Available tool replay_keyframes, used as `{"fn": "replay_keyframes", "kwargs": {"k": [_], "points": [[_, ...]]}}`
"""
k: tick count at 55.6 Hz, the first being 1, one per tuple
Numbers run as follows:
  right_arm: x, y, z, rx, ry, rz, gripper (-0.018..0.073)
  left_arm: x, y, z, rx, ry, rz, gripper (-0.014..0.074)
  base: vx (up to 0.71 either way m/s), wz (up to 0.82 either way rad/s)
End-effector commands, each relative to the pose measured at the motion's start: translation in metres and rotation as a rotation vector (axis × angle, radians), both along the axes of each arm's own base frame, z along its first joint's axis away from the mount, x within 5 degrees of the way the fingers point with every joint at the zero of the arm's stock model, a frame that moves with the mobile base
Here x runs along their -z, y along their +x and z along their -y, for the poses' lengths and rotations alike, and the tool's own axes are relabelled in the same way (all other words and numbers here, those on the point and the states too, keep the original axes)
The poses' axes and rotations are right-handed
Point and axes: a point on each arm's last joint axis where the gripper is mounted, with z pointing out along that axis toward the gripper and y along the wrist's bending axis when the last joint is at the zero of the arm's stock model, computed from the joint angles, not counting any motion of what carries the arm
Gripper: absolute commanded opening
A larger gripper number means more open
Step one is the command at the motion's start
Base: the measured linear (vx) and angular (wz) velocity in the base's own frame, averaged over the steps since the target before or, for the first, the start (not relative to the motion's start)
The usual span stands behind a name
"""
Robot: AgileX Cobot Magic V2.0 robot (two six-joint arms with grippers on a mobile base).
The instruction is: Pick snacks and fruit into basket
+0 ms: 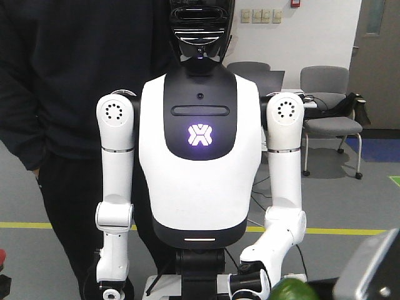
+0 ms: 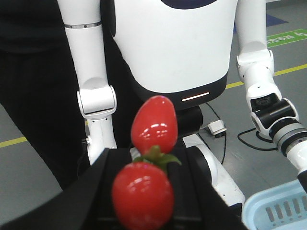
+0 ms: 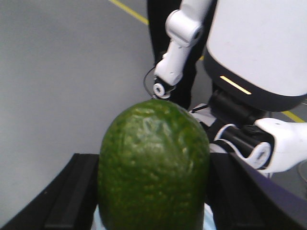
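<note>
The left gripper (image 2: 144,191), low in its wrist view, is clamped on two red fruits (image 2: 144,194); the blue basket (image 2: 278,211) sits lower right. The right gripper (image 3: 153,191) clamps a bumpy green fruit (image 3: 153,167) at frame centre.

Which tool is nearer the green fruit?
Right. The right tool is closed around the green fruit, gripping its sides. The left tool is apart from it, holding red fruit.

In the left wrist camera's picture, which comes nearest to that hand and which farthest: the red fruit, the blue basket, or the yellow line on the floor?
1. The red fruit, held right between the left gripper's fingers, bottom centre.
2. The blue basket, low at the bottom right corner.
3. The yellow floor line, far back behind the robot's body.
</note>
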Motion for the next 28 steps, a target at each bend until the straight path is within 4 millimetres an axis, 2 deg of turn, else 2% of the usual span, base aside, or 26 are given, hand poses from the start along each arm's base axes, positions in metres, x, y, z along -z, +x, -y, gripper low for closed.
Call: {"fn": "replay_keyframes", "kwargs": {"k": [1,9,14,28], "points": [[-0.01,0.001,-0.017,-0.063,0.04,0.076,-0.0009,-0.018,0.001,-0.003,-0.036,-0.042,0.101,-0.0006,0.0,0.0],[0.003,-0.006,-0.045,-0.191,-0.002,0.031,-0.0009,-0.018,0.001,-0.003,-0.036,-0.042,0.101,-0.0006,0.0,0.0],[0.012,-0.007,-0.056,-0.228,-0.026,0.002,-0.0009,-0.018,0.001,-0.003,-0.036,-0.042,0.101,-0.0006,0.0,0.0],[0.031,0.005,-0.072,-0.23,-0.069,-0.045,-0.0004,-0.018,0.001,-0.003,-0.036,-0.042,0.101,-0.0006,0.0,0.0]]}}
